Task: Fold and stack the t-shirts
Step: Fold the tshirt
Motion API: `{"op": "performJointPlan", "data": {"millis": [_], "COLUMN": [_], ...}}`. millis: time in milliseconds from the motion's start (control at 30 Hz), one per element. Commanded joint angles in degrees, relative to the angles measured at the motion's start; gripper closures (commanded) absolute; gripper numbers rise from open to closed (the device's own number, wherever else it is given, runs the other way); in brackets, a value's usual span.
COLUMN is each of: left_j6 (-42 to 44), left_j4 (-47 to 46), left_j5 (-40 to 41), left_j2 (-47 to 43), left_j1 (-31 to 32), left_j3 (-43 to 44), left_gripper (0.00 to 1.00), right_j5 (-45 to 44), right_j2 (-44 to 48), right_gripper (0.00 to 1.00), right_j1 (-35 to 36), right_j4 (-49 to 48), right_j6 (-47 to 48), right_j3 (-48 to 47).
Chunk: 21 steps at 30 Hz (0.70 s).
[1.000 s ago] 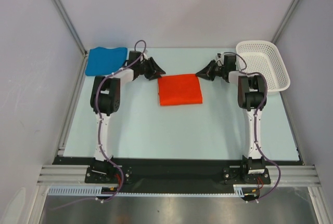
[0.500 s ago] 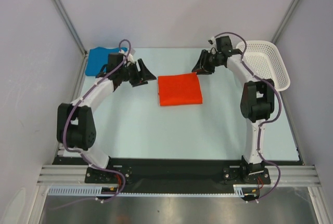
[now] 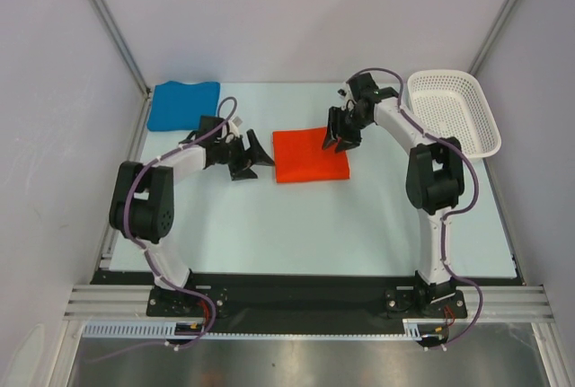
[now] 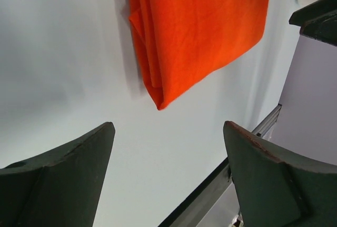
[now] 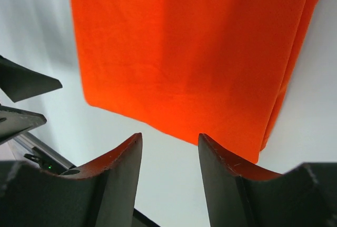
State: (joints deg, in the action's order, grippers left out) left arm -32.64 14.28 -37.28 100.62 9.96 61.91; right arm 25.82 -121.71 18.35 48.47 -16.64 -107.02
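Observation:
The orange-red t-shirt lies folded into a flat rectangle in the middle of the table; it also shows in the left wrist view and the right wrist view. The blue t-shirt lies folded at the far left corner. My left gripper is open and empty just left of the orange shirt's left edge, with bare table between its tips. My right gripper is open and empty over the orange shirt's far right corner; its tips stand just off the shirt's edge.
A white perforated basket stands at the far right of the table, next to the right arm. The table's metal frame rail runs along the near side.
Both grippers have moved in toward the orange shirt: the left one came nearer and rightward away from the blue shirt, the right one rose over the shirt's far right corner.

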Motion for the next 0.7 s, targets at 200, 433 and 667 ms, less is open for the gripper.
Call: {"op": "performJointPlan", "data": {"millis": [200,433,667], "left_j6": [-4.0,-5.2,-5.4], "left_j4": [-8.2,-8.0,-7.3], "left_j5": [-3.2,-3.6,-3.9], "left_j2": [7.2,8.1,7.9], "left_j1": [-0.1,-0.7,-1.4], "left_j3": [2.0,2.2,1.6], "left_gripper": [0.15,0.16,0.17], "right_j5": [0.0,2.9,7.3], "right_j2": [-2.9,-3.1,-1.7], "right_gripper": [0.57,0.92,0.95], "right_j1": [4.8,5.5,2.9], "right_j4": [0.8,-5.0,-14.5], "right_j6": [0.0,-3.3,-5.1], "right_j3": [-0.6,4.1,15.6]}}
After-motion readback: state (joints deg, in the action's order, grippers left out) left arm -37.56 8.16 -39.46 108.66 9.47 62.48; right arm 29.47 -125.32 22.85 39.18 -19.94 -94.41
